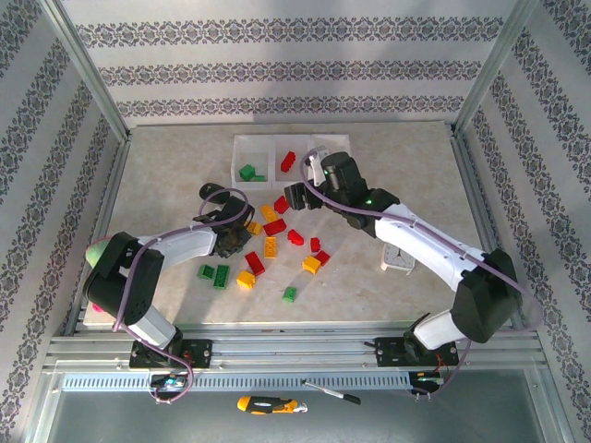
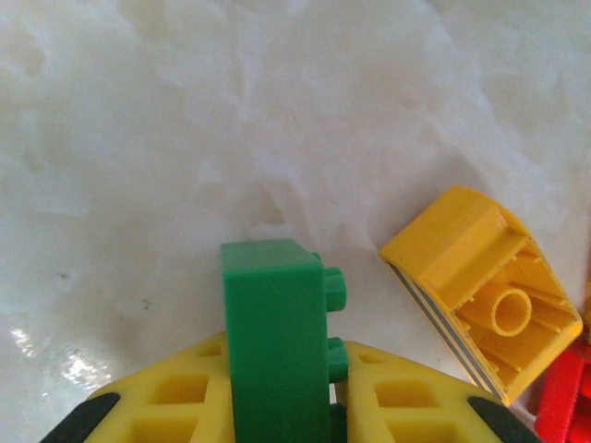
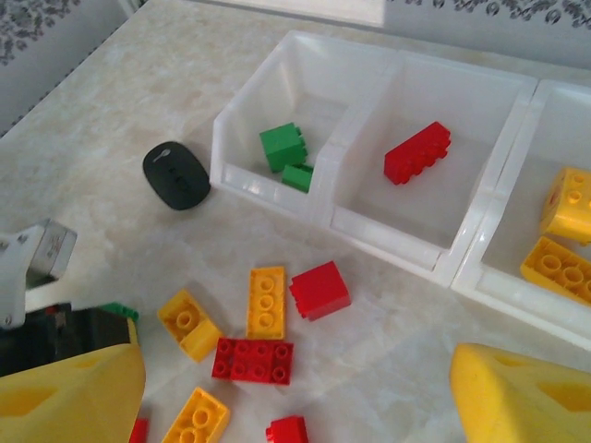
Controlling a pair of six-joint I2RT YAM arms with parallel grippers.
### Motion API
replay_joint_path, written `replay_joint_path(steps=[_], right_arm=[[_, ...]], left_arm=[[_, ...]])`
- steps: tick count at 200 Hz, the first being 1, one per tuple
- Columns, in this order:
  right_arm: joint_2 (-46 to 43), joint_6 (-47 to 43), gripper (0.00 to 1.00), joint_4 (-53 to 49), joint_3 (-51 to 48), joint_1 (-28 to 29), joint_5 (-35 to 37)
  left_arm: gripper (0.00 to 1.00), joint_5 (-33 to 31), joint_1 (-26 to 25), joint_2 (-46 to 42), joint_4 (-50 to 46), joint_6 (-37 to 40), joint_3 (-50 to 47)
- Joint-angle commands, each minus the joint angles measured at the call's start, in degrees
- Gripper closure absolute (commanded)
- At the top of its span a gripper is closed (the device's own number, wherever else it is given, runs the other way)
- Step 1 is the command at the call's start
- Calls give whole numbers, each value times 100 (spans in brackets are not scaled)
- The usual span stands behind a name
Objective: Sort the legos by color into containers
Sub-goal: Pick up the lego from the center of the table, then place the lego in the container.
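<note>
Got the left gripper [image 2: 282,411] pinched shut on a green lego [image 2: 272,314], upright between the yellow fingers [image 2: 138,420], studs poking out to the right. Can't tell if it's off the table [image 2: 185,138] or resting on it. Just right of that grip and apart from it, spot a yellow lego [image 2: 485,309] tipped on its side with the hollow underside showing. Down at its lower corner, a sliver of red lego [image 2: 563,397], can't tell if touching.

Over at the right gripper [image 3: 295,406]: wide open, hanging above the loose pile. Just ahead of the gap between its fingers, see a flat red brick [image 3: 253,360], then a red cube [image 3: 319,290] and a yellow-orange brick [image 3: 266,302] a bit further out.

Further ahead of it, find the white tray [image 3: 319,210], three compartments in a row. Two green pieces [image 3: 283,146] in the left one, one red piece [image 3: 417,152] in the middle, two yellow pieces [image 3: 554,268] in the right. Ahead and off to the left, just beside the tray's left wall, a black oval thing [image 3: 175,175].

From the top camera, also a pair of loose green bricks [image 1: 214,274] lying behind the left gripper, toward its base and slightly left.
</note>
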Motion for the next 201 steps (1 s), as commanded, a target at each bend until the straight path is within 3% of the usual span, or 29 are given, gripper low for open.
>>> replay_joint_path(steps=[1, 39, 75, 148, 201], right_arm=[[-388, -244, 14, -162, -231, -55, -582], [-755, -245, 10, -40, -554, -54, -1092], [-888, -202, 2, 228, -703, -90, -1031], [-950, -116, 2, 277, -800, -167, -991], [-995, -105, 2, 275, -826, -204, -882]], left_arm=[[79, -206, 67, -392, -308, 371, 135], [80, -81, 88, -341, -90, 1714, 916], [80, -53, 228, 478, -305, 2553, 2208], [79, 76, 685, 2686, -963, 3523, 5262], [79, 224, 885, 4108, -1730, 3735, 7227]])
